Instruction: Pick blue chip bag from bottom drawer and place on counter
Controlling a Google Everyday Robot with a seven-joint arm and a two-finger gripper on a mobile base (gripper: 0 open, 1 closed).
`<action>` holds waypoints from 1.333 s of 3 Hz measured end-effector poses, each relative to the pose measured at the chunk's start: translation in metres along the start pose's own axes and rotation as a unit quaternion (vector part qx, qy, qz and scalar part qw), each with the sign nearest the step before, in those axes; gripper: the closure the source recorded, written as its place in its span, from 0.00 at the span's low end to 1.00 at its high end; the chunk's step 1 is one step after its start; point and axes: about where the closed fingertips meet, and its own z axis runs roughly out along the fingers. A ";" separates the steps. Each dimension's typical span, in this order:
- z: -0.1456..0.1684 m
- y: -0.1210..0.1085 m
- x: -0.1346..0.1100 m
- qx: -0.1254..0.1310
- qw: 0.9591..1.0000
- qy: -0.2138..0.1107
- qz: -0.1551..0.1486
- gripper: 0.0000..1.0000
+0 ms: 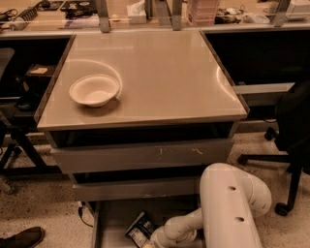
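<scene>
The blue chip bag [139, 226] lies crinkled and dark on the floor of the open bottom drawer [110, 224], near its middle. My white arm comes in from the lower right and bends down into the drawer. My gripper [149, 240] is at the bag's near right edge, at the bottom of the view, partly cut off by the frame. The counter [164, 68] is the glossy beige top above the drawers.
A white bowl [94, 90] sits on the counter's left side. Two wider drawer fronts [145, 156] stick out above the bottom drawer. A dark office chair [290, 126] stands at the right. A shoe [22, 237] is at the lower left. A cluttered desk [145, 12] runs behind.
</scene>
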 end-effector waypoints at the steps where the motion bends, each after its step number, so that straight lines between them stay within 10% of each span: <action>1: 0.000 0.000 0.000 0.000 1.000 0.000 0.001 0.20; 4: 0.000 0.000 0.000 0.000 1.000 0.000 0.001 0.90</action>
